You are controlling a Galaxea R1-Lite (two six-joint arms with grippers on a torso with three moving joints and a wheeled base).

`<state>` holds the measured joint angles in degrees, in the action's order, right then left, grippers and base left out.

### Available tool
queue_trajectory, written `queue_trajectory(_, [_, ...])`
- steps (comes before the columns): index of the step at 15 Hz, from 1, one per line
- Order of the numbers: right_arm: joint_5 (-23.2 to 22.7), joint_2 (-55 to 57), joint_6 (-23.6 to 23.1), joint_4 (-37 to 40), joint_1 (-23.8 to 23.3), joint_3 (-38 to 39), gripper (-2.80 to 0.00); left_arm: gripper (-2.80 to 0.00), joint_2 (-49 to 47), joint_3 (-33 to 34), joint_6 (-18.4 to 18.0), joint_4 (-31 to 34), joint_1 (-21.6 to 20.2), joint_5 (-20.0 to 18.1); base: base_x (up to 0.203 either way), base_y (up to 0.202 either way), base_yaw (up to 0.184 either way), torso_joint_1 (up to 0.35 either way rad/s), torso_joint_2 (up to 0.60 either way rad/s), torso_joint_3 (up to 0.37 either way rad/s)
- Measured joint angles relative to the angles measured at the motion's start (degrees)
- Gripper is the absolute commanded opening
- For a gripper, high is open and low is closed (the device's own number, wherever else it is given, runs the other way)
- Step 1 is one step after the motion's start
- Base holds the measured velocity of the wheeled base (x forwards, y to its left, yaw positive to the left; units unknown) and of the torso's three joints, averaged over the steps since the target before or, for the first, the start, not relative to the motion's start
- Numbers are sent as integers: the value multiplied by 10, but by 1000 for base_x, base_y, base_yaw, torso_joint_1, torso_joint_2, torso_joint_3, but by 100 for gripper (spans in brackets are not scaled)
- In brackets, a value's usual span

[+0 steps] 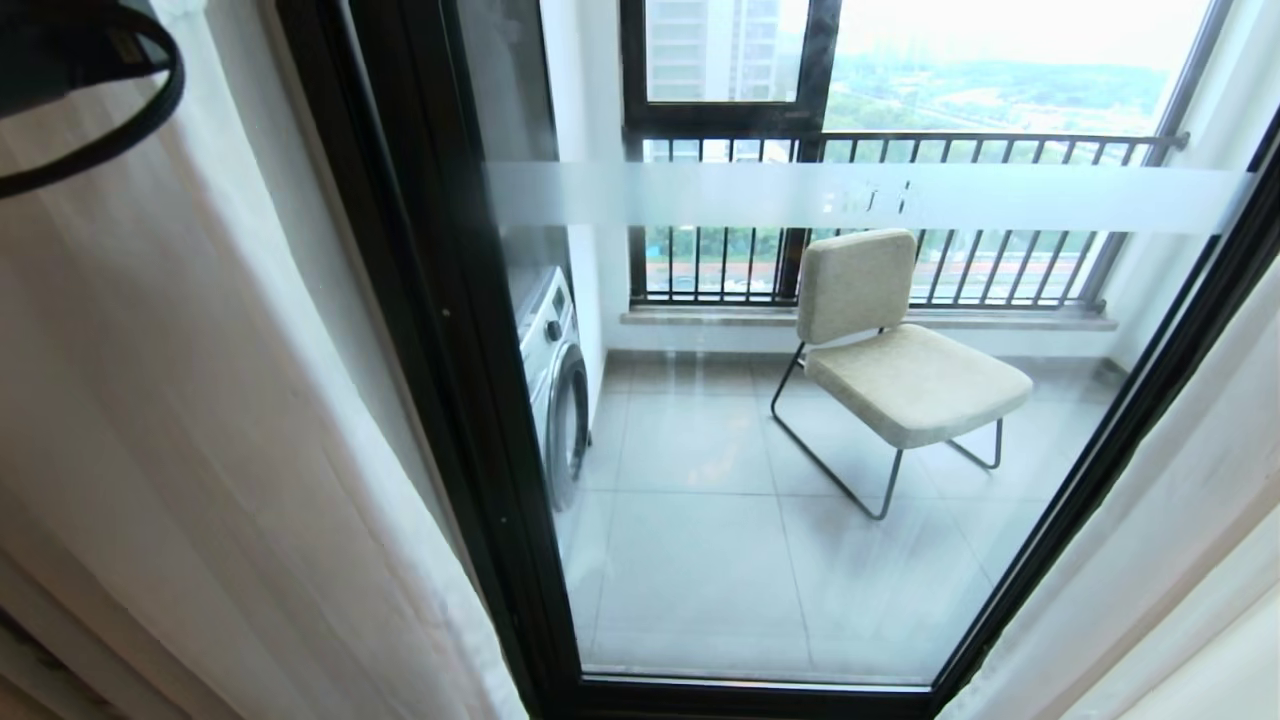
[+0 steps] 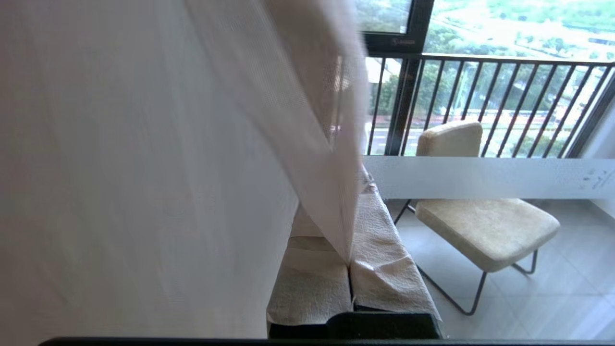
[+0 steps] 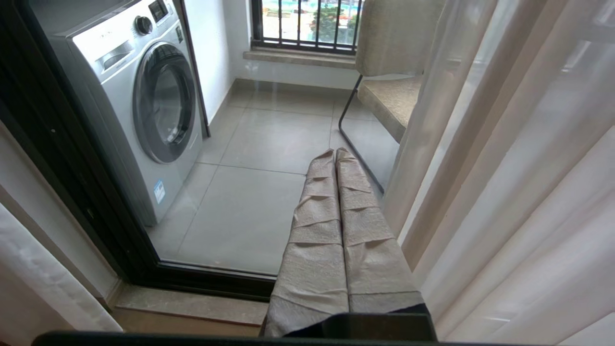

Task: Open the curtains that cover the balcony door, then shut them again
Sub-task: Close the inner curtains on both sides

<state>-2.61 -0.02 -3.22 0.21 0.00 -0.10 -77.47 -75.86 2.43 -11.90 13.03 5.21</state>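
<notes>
Nipped in the shut left hand at six o'clock: sheer curtain, light, soft, slippery; best gathered by its edge.

The left gripper is reaching forward with its two cloth-wrapped fingers pressing together, a fold of sheer curtain pinched in the seam between them. The right gripper is pointing forward and down, its wrapped fingers lying flat against each other with nothing between them. Neither gripper is showing in the head view.
</notes>
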Motion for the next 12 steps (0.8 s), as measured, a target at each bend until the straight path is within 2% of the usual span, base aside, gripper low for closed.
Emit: queue_trajectory(12, [0,0,0,0,0,0,-280,-280,3,1,0,0,1,-9,0,-192,1,4,2,3])
